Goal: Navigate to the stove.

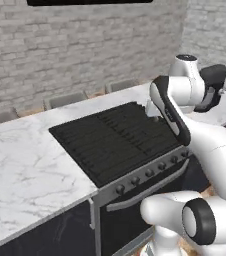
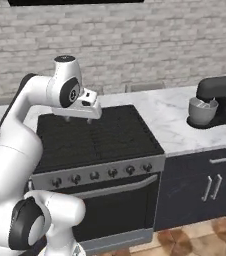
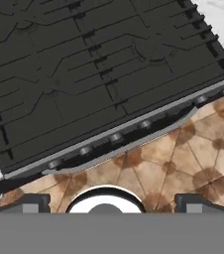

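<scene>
Stove [image 2: 97, 137] sits directly ahead of the base, set into the white marble tabletop [image 1: 20, 170] which runs on both sides of it. Black grated cooktop faces up; grey knob strip [image 2: 102, 173] and silver oven door handle [image 2: 112, 189] face the robot. In the hand view the stove [image 3: 99, 74] fills the upper part, with its front edge running diagonally and the brown tiled floor [image 3: 183, 149] in front of it.

Gripper [image 2: 77, 119] hangs above the front edge of the stove, pointing down, well clear of the grates. Finger tips [image 3: 32, 202] stand wide apart at the bottom of the hand view, nothing between them; gripper holds nothing.

Black stand mixer with grey bowl [image 2: 212, 102] stands on the tabletop to the right of the stove. Dark cabinet doors with two bar handles [image 2: 212, 187] lie below it. Grey brick wall [image 2: 135, 45] behind the stove.
</scene>
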You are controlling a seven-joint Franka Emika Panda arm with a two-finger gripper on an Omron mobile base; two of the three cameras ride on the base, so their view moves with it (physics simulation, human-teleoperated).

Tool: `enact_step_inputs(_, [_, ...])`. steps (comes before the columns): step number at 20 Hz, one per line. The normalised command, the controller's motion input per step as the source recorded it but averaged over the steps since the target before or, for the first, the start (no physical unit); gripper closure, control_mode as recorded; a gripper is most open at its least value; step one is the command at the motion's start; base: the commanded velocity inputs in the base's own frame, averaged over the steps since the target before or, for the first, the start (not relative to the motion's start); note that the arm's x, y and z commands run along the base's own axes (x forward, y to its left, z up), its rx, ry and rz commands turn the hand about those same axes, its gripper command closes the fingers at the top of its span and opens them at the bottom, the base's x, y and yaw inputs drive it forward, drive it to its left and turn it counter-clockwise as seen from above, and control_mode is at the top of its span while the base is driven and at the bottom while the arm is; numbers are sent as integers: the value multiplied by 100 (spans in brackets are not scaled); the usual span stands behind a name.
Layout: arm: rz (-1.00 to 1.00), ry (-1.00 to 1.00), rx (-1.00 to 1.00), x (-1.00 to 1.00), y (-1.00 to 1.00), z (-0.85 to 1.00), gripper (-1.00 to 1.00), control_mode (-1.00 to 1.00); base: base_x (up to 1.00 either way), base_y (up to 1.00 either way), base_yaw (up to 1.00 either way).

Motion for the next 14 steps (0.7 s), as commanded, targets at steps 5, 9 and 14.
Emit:
enact_step_inputs(5, [0, 0, 0, 0, 0, 0, -100, 100, 24, -83, 63])
enact_step_inputs(9, [0, 0, 0, 0, 0, 0, -100, 100, 25, -87, 59])
enact_step_inputs(14, [0, 0, 0, 0, 0, 0, -100, 100, 31, -38, 39])
